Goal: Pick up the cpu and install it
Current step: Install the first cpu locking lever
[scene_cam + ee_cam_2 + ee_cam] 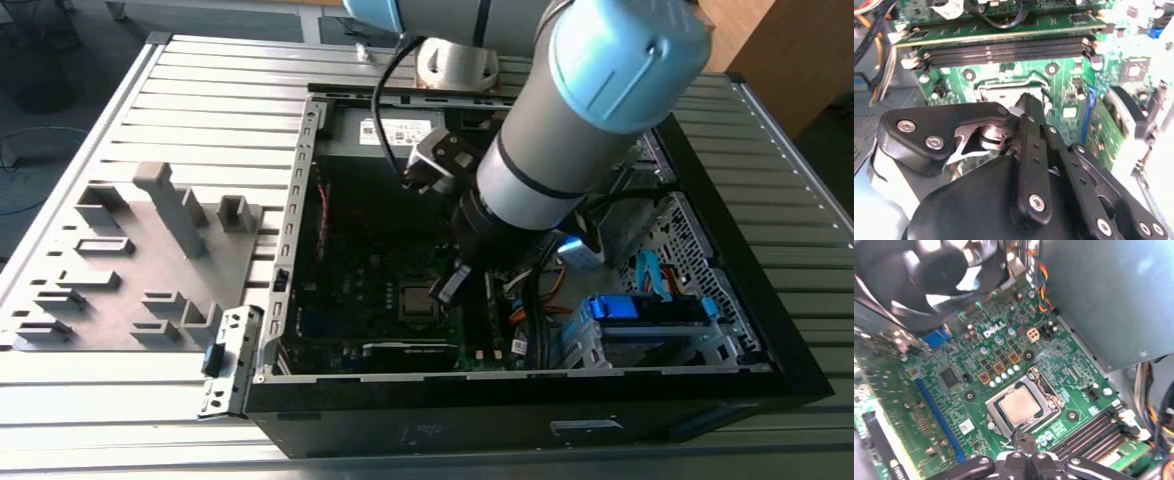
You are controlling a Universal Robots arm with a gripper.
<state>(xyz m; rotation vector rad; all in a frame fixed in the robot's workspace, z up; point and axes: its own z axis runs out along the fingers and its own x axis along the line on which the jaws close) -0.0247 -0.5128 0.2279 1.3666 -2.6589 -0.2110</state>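
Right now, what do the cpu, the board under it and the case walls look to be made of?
The cpu: a metal top, by its dull silver-tan sheen, seated in its socket.
The board: green, likely lacquered laminate, glossy and studded with soldered parts.
The case: apparently bare grey sheet steel inside, punched with holes, with black outer panels.

arm (561,150) inside open computer case (747,330) | cpu (418,298) in socket (motherboard) | fingers just beside

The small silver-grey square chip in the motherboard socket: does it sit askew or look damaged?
Nothing stands out. In the first wrist view the small silver-grey square chip lies flat and square inside its metal socket frame on the green motherboard.
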